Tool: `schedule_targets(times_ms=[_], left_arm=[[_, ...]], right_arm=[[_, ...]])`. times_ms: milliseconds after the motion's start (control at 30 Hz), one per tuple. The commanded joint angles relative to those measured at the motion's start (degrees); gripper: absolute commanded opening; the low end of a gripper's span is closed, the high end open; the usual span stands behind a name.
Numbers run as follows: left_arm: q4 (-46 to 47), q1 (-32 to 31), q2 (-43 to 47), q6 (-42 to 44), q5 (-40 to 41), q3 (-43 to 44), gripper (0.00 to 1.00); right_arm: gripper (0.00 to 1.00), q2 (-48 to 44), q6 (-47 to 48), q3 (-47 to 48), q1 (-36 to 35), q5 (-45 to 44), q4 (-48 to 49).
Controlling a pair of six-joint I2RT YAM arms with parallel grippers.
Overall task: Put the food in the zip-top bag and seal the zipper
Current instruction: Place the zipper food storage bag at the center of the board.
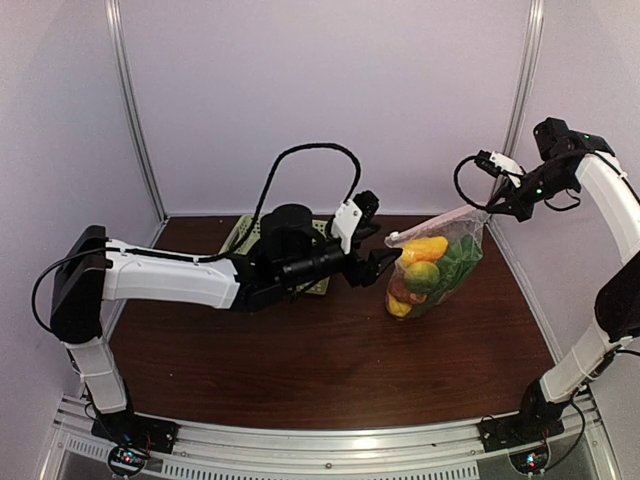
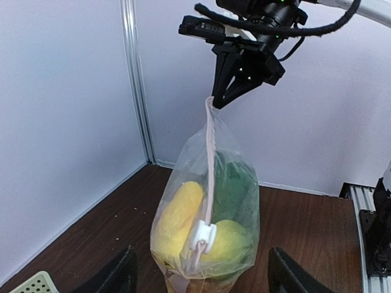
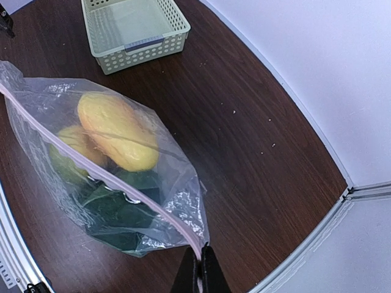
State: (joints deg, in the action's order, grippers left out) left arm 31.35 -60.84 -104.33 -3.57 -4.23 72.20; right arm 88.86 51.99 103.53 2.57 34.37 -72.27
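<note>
The zip-top bag [image 1: 440, 262] hangs above the table's right side. It holds the food: a yellow piece [image 1: 425, 247], a green-yellow round piece [image 1: 421, 277], dark green leaves [image 1: 461, 260] and an orange piece [image 1: 398, 290]. My right gripper [image 1: 489, 209] is shut on the upper end of the zipper [image 3: 122, 190], as the right wrist view [image 3: 200, 271] shows. My left gripper [image 1: 378, 236] is open at the zipper's slider end. In the left wrist view its fingers [image 2: 116, 276] flank the bag, and the white slider [image 2: 203, 237] sits just beyond them, untouched. The zipper strip [image 2: 211, 165] runs up to the right gripper [image 2: 220, 102].
A pale green slatted basket [image 1: 243, 236] stands at the back of the table, partly behind my left arm; it shows empty in the right wrist view [image 3: 134, 32]. White walls with metal posts close the back and sides.
</note>
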Motion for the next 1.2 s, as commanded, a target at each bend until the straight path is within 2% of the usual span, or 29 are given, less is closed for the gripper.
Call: schedule_targets(times_ms=[0,167,333,433,700,800,867,1033,1100,1167], left_arm=[[0.42,1.42,-2.44,-2.12,-1.71,3.71,0.67],[-0.27,2.64,-5.02,-3.3,-4.92,6.64,0.51],[-0.87,2.96,-6.41,-2.75,-8.89,7.59,0.5],[-1.86,2.92,-6.96,-2.37,-10.43,7.93,0.45],[-2.16,3.55,-7.61,-2.45,-10.3,8.86,0.13],[-2.88,4.31,-8.36,-1.19,-9.6,11.11,0.06],[-4.15,5.29,-9.81,0.54,-8.67,14.48,0.0],[-6.48,10.91,-18.85,0.99,-11.1,30.13,0.0],[-9.22,12.48,-22.13,1.17,-12.81,38.57,0.0],[-11.06,12.92,-22.53,2.28,-14.24,41.52,0.0]], right_arm=[[0.0,-2.44,1.26,-2.01,-0.3,1.15,-0.77],[0.0,-2.46,1.33,-2.45,-0.35,1.16,-0.79],[0.0,-2.47,1.24,-2.45,-0.37,1.01,-0.53],[0.0,-2.31,1.17,-2.53,-0.37,0.96,-0.37],[0.0,-1.63,0.4,-2.71,-0.37,1.55,0.61],[0.0,-1.22,-0.51,-2.52,-0.37,1.73,3.97],[0.0,-0.64,-3.16,-2.24,-0.37,0.78,9.37],[0.0,2.35,-11.07,-2.46,-0.11,0.59,26.53],[0.0,3.56,-12.69,-0.49,-0.11,1.63,29.07],[0.0,3.18,-13.42,1.18,-0.1,3.39,29.08]])
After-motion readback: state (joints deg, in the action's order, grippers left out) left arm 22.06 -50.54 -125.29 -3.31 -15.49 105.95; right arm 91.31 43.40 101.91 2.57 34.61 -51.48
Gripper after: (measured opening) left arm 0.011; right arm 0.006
